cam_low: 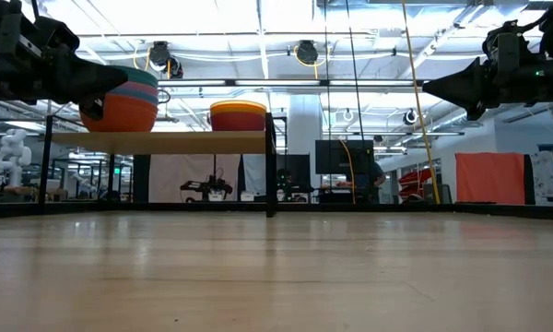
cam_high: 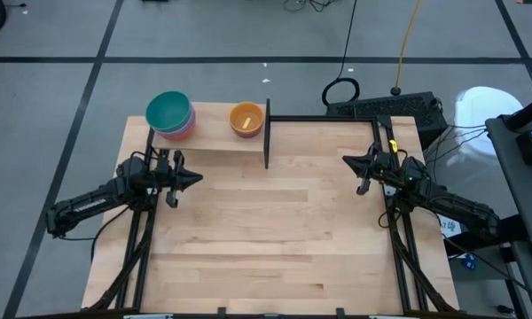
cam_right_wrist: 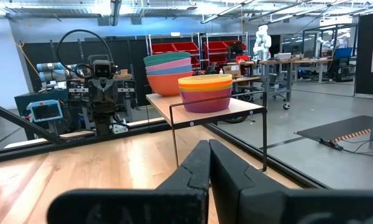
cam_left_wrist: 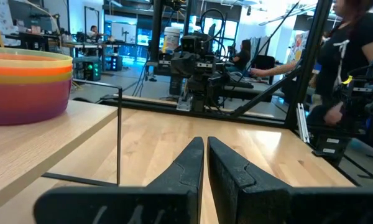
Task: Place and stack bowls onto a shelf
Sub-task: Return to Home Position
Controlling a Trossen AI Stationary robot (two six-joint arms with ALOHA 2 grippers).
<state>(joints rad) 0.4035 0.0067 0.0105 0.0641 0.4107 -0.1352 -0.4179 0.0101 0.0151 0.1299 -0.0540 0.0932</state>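
The shelf (cam_high: 208, 140) stands at the table's far left, a pale board with a black upright (cam_high: 267, 133). Two stacks of bowls rest on it. The left stack (cam_high: 169, 114) has a teal bowl on top, with pink, blue and orange below (cam_right_wrist: 168, 73). The right stack (cam_high: 246, 118) shows yellow over orange over purple (cam_right_wrist: 205, 92) (cam_left_wrist: 26, 84). My left gripper (cam_high: 195, 178) (cam_left_wrist: 206, 146) hovers near the shelf's front edge, shut and holding nothing. My right gripper (cam_high: 347, 160) (cam_right_wrist: 209, 149) hovers at the table's right, also shut, pointing toward the shelf.
The butcher-block tabletop (cam_high: 275, 230) stretches between the two arms. Black frame rails run along its left and right sides. A dark box with cables (cam_high: 390, 108) sits beyond the far right corner. A person (cam_left_wrist: 354, 56) stands past the table in the left wrist view.
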